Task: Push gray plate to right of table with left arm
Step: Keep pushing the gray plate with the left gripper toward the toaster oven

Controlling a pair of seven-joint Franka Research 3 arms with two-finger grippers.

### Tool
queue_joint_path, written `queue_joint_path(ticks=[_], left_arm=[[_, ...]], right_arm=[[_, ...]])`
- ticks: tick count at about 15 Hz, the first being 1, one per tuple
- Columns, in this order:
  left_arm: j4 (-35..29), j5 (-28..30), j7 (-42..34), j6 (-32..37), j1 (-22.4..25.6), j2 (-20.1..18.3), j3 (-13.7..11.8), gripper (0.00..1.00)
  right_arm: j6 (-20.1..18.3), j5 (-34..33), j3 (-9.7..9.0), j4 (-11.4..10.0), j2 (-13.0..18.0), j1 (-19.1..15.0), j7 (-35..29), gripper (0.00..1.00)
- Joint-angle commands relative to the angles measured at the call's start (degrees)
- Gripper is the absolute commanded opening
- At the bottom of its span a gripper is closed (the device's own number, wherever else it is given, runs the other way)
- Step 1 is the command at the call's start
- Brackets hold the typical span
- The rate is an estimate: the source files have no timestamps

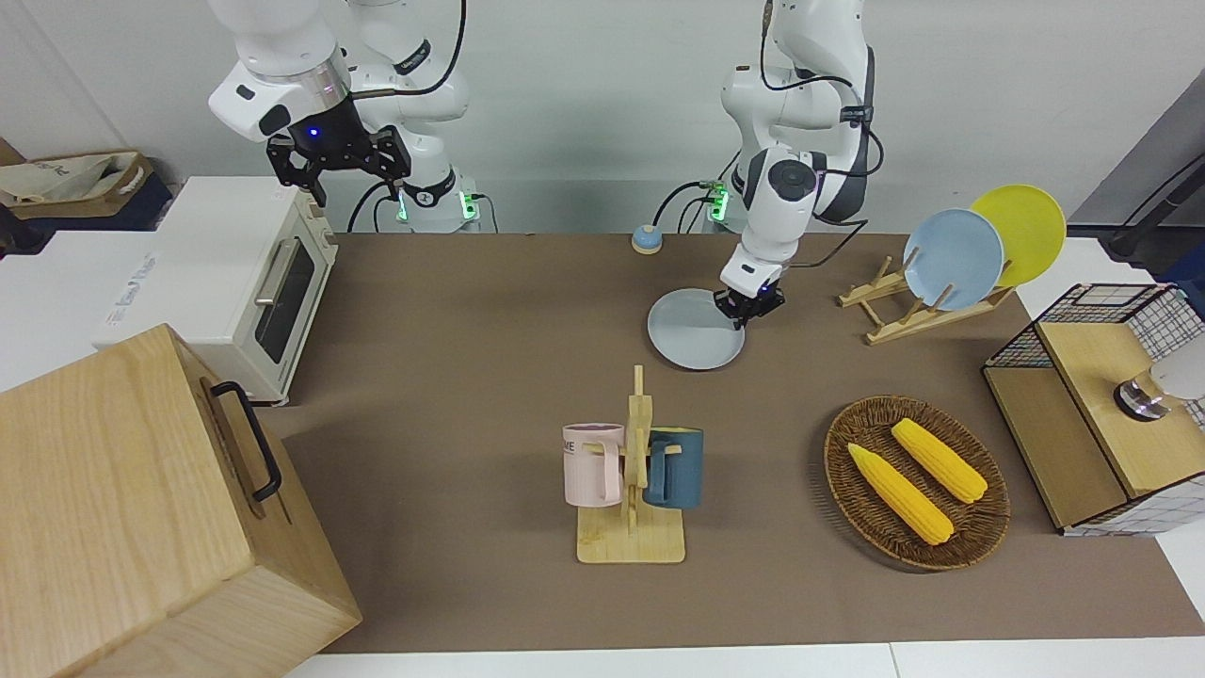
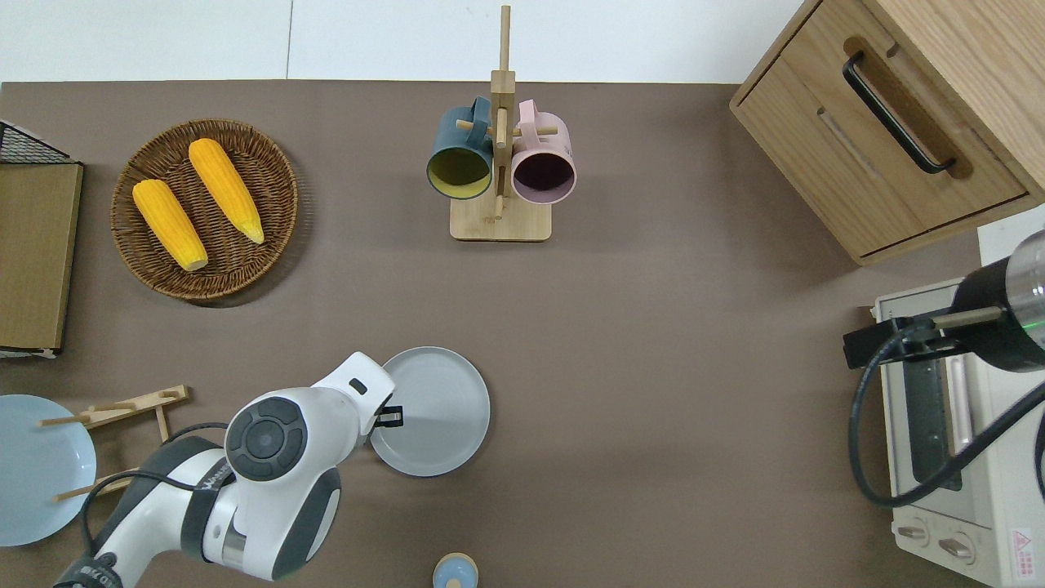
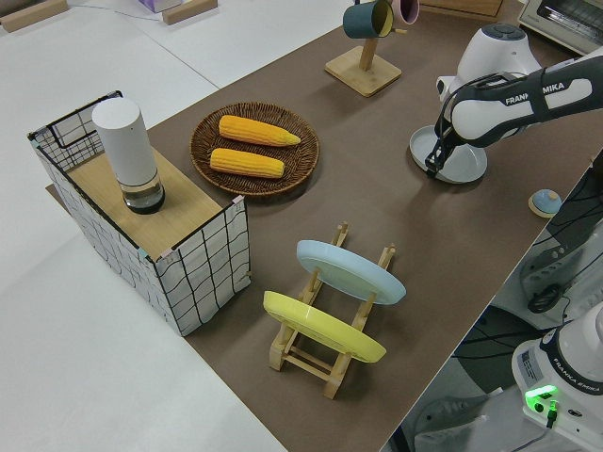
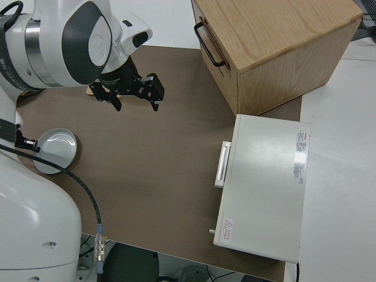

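Observation:
The gray plate [image 1: 692, 331] [image 2: 437, 412] [image 3: 452, 160] lies flat on the brown table [image 1: 452, 377], nearer to the robots than the mug rack. My left gripper [image 1: 749, 309] [image 2: 392, 416] [image 3: 434, 169] is down low at the plate's rim, on the edge that faces the left arm's end of the table. From here I cannot make out whether it touches the rim. The plate also shows small in the right side view [image 4: 56, 150]. My right arm is parked with its gripper [image 1: 360, 188] [image 4: 137, 107] raised and open, holding nothing.
A wooden mug rack [image 1: 631, 527] with a pink and a dark blue mug stands farther out. Toward the left arm's end are a wicker basket [image 1: 847, 471] with two corn cobs, a plate rack [image 1: 885, 325] and a wire crate [image 1: 1101, 311]. A toaster oven [image 1: 235, 273] and a wooden cabinet [image 1: 141, 508] fill the right arm's end.

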State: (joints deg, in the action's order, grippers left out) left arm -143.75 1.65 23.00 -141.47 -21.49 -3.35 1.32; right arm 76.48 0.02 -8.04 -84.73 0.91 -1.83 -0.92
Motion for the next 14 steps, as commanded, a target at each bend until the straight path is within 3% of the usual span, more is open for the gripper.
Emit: queue_joint_path(ticks=[1,7,14], left_arm=[[3.11,0.81,6.51,-3.11,-5.83,5.8,-0.35,0.0],[6.55,0.9,13.72,-3.11,-11.02,7.83,-0.09,0.0],[14.27,0.9,21.72,-3.28,-11.64,15.03,4.65,0.0]], right_arm=[[-0.89,0.25,-0.92,0.53,0.14,-1.15,-0.66,0.983],[-0.89,0.25,-0.92,0.53,0.14,-1.15,-0.75,0.983],[-0.89,0.25,-0.92,0.53,0.14,-1.07,-0.66,0.983]])
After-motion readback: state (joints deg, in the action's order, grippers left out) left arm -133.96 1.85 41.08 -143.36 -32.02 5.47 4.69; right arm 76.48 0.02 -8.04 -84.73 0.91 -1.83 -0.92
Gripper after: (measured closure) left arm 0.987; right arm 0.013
